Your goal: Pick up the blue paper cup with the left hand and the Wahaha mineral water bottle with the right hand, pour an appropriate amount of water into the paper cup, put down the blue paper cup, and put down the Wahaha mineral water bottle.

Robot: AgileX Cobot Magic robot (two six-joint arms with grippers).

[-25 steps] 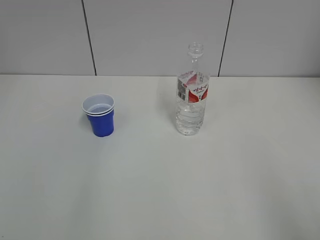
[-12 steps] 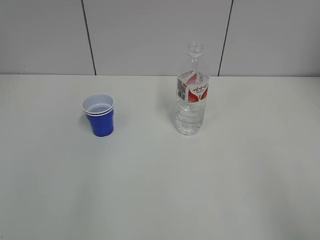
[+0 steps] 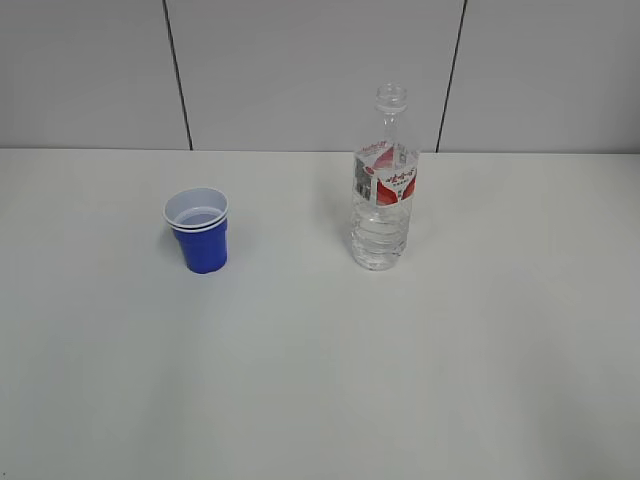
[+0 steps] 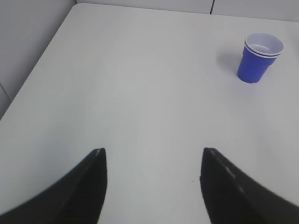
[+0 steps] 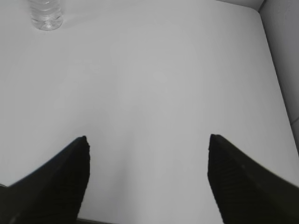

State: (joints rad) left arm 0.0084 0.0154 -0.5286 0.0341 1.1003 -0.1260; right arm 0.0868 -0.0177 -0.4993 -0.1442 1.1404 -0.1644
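We see the cups far ahead of the left gripper and off to its right, well apart from the black fingers, which stand wide apart over bare table with nothing between them. The bottle sits at the top left edge of the right wrist view, only its base showing, well apart from the right gripper, whose jaws are also spread wide and hold nothing.

We count 2 nested cups, blue outside and white inside with a doubled white rim, and 1 bottle, clear and ribbed, with a red-and-white label and no cap that we can make out. All stand upright, the cups left of the bottle, with a clear gap between them. We cannot tell whether water lies in the cups.

The table is plain white and matte. Behind it runs a pale grey wall split by 2 dark vertical seams.
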